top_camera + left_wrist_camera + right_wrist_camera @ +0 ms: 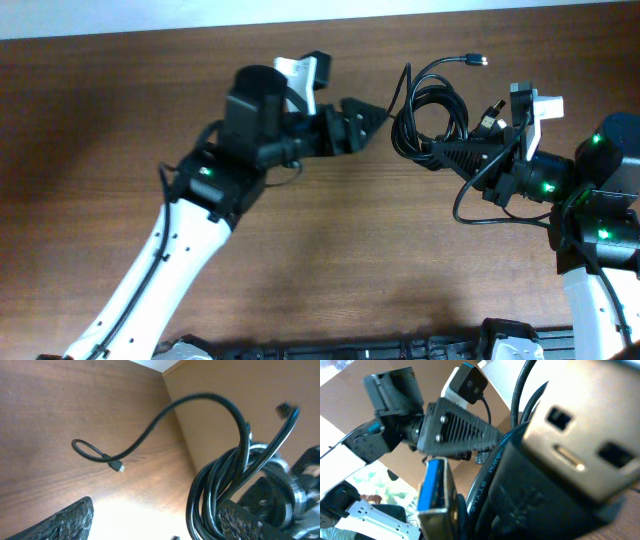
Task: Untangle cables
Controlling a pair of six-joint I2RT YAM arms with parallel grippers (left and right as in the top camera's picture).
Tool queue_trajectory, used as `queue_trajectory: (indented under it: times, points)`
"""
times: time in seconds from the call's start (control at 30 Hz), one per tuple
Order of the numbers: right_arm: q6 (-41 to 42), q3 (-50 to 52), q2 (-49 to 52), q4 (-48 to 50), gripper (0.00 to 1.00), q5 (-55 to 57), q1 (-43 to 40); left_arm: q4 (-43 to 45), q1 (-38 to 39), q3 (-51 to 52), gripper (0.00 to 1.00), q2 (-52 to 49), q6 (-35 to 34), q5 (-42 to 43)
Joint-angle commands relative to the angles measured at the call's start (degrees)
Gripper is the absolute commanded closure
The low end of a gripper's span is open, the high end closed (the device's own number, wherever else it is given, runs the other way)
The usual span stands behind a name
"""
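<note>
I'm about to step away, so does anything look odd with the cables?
Yes. The cables are a tangled coil clamped in the right gripper, with one end looping out. A plug crowds the right wrist camera, blocking much of its view.

**Table**: flat top, dark brown wood grain, soft sheen under the light.

**Cables**: thin, black, gathered in one coiled bundle. The bundle hangs clear of the top.

**Loose end**: small plug, arcing up and right of the bundle.

**Pale strip**: just beyond the bundle, along the table's far edge.
</note>
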State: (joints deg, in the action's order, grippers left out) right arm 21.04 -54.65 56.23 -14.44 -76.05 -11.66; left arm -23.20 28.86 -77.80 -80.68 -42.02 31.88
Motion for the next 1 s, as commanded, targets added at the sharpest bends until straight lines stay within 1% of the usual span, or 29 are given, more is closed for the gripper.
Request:
queue_trajectory:
  times: [0.0,0.03,0.07,0.1,0.13,0.17,0.2,0.23,0.27,0.3,0.33,0.37,0.4,0.43,0.47,0.5,0.57,0.67,0.7,0.77,0.8,0.83,0.9,0.93,0.97]
  points:
    - [-0.5,-0.9,-0.2,0.6,0.96,0.0,-0.4,-0.1,-4.3,-0.8,0.22,0.9,7.1,11.5]
    - [1.0,-0.9,-0.2,0.6,0.96,0.3,-0.4,-0.7,-4.4,-0.8,0.33,0.9,25.7,11.5]
    - [2.1,-0.9,-0.2,0.8,0.96,0.3,-0.4,-2.4,-4.4,-0.8,0.37,0.9,35.1,11.4]
    - [3.4,-0.9,-0.2,1.0,0.96,0.3,-0.4,-5.9,-4.4,-0.8,0.27,0.9,49.0,11.4]
    - [5.7,-0.9,-0.2,1.5,0.96,0.2,-0.4,-9.4,-4.4,-0.8,0.18,0.9,61.0,11.4]
    - [7.2,-0.9,-0.2,1.5,0.96,0.2,-0.4,-11.5,-4.4,-0.8,0.11,0.9,70.4,11.4]
    - [8.0,-0.9,-0.2,1.5,0.96,0.2,-0.4,-13.0,-4.4,-0.8,0.12,0.9,78.3,11.4]
    - [8.0,-0.9,-0.2,1.5,0.96,0.2,-0.4,-15.2,-4.4,-0.8,0.1,0.9,89.5,11.5]
    - [8.3,-0.9,-0.2,1.5,0.96,0.2,-0.4,-16.3,-4.3,-0.8,0.09,0.9,96.7,11.4]
    - [8.4,-0.9,-0.2,1.5,0.96,0.0,-0.4,-16.3,-3.9,-0.8,0.08,1.0,101.8,11.5]
    - [8.5,-0.9,-0.2,1.4,0.96,0.0,-0.4,-16.3,-3.4,-0.8,0.08,1.2,105.3,11.4]
    - [11.9,-0.9,-0.2,1.9,0.96,0.1,-0.4,-16.3,-1.6,-0.8,0.13,1.6,114.3,11.4]
    - [14.6,-0.9,0.0,2.4,0.96,0.3,-0.4,-16.3,-0.9,-0.8,0.14,1.8,117.8,11.4]
    - [18.7,-0.9,0.4,3.3,0.96,0.3,-0.4,-16.1,0.0,-0.8,0.15,2.2,122.1,11.4]
    - [23.6,-0.9,0.9,4.5,0.96,0.2,-0.4,-15.7,0.7,-0.8,0.14,2.5,124.9,11.4]
    - [28.5,-0.9,1.4,5.7,0.96,0.2,-0.4,-14.3,1.4,-0.8,0.14,2.8,126.4,11.4]
    - [39.6,-0.9,2.5,8.7,0.96,-1.8,-0.4,-9.6,2.5,-0.8,0.16,3.3,126.4,11.5]
    - [42.1,-0.9,2.7,9.8,0.96,-4.0,-0.4,-5.1,3.5,-0.8,0.16,3.9,126.4,11.5]
    - [42.5,-0.9,2.7,9.9,0.96,-4.7,-0.4,-4.2,4.6,-0.8,0.15,3.9,126.4,12.3]
    - [42.5,-0.9,2.7,10.4,0.96,-6.9,-0.4,-4.3,6.4,-0.8,0.16,3.9,126.4,12.3]
    - [42.5,-0.9,2.7,10.4,0.96,-7.8,-0.4,-4.3,7.3,-0.8,0.21,3.9,126.3,12.3]
    - [42.5,-0.9,2.7,10.4,0.96,-8.6,-0.4,-4.3,8.1,-0.8,0.31,3.9,126.3,12.3]
    - [42.5,-0.9,2.7,10.4,0.96,-10.2,-0.4,-4.7,9.0,-0.8,0.46,3.7,126.3,12.3]
    - [42.4,-0.9,2.7,10.4,0.96,-11.2,-0.4,-4.7,9.0,-0.8,0.5,3.6,126.3,11.7]
    - [42.4,-0.9,2.7,10.5,0.96,-12.1,-0.4,-4.7,9.0,-0.8,0.48,3.6,126.3,11.6]
